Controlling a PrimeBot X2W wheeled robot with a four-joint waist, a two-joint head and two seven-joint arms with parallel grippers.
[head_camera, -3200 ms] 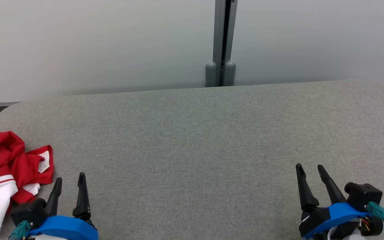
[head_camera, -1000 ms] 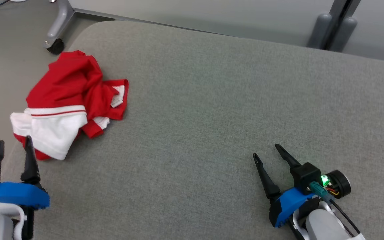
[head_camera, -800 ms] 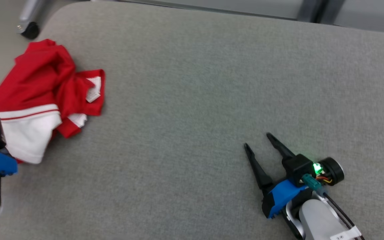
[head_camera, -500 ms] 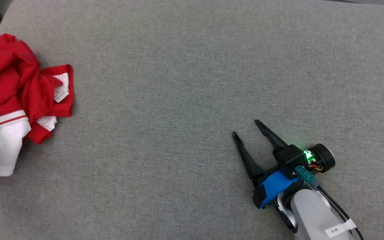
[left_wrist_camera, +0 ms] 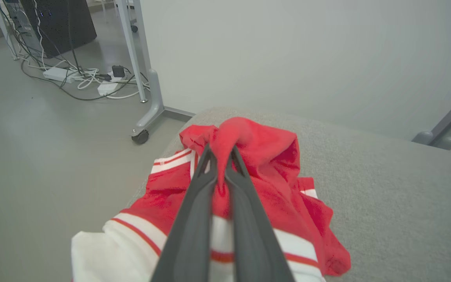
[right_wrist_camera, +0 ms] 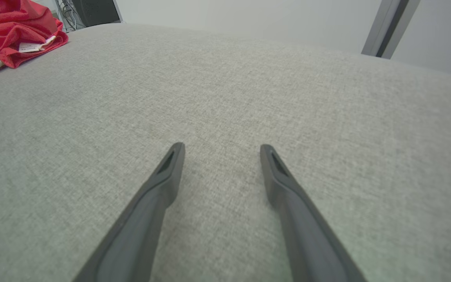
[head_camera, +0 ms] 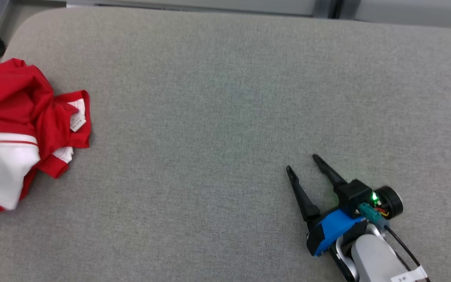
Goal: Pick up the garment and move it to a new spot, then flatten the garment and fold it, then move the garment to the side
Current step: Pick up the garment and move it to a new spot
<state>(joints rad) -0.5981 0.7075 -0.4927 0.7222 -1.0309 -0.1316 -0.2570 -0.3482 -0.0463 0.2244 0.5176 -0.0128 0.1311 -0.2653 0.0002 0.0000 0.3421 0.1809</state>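
The garment is a crumpled red and white shirt lying at the left end of the grey padded table. In the left wrist view my left gripper is shut on a bunched red fold of the garment, its two dark fingers pressed together around the cloth. Its blue mount just shows at the head view's left edge, over the white part. My right gripper rests low over the bare table at the lower right, open with nothing between its fingers. The garment shows far off at the right wrist view's upper left.
The table's left edge runs close beside the garment, with grey floor beyond. A wheeled metal leg and loose cables stand on that floor. A grey wall and a grey post rise behind the table.
My left gripper has closed on a red fold of the garment, having stood open a second ago. The head camera has shifted its view. The right gripper stays open.
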